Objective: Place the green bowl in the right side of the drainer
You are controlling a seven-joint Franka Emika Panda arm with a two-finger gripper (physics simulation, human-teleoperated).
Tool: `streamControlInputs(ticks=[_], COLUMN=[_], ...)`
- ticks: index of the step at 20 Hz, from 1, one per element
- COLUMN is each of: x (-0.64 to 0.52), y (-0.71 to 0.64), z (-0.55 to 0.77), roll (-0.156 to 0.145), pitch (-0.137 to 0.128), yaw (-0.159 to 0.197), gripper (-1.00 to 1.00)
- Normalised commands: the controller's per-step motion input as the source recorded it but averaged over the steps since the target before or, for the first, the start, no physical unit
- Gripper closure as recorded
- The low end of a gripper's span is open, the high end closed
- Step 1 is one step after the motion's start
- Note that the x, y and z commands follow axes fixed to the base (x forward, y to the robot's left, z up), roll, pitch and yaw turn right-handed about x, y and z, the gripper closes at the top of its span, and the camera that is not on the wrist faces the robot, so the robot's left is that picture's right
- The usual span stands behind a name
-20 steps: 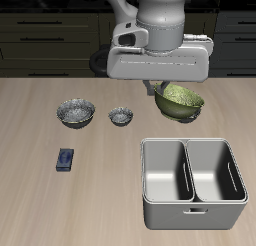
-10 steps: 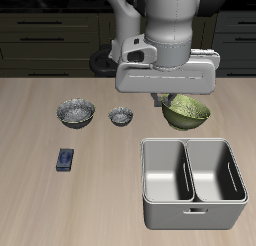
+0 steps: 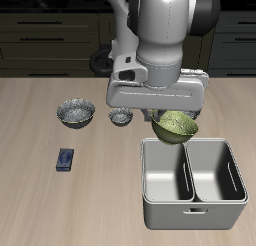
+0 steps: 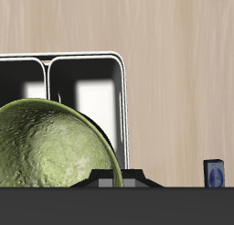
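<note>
The green bowl [image 3: 176, 127] was yellow-green, its inside [image 4: 50, 146] mottled with darker olive patches and a pebbled texture. The drainer [image 3: 193, 202] was light grey metal, its compartments shaded darker in the wrist view, with pale bright patches on their floors. Two smaller bowls, one [image 3: 75, 113] nearer the table's side edge and one [image 3: 121, 116] beside it, were silvery grey with speckled insides. A small flat object [image 3: 65, 159] was dark blue. The table [image 3: 60, 205] showed pale beige wood grain. The robot's casing [image 3: 155, 90] was white and light grey.
</note>
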Motion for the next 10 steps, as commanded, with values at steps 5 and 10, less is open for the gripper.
streamControlInputs(ticks=[5,10], x=[0.07,0.06], y=[-0.25,-0.06], z=[-0.26,-0.19], roll=[-0.038,-0.014], pitch=[0.043,0.022], yaw=[-0.012,-0.003], gripper=[1.00,1.00])
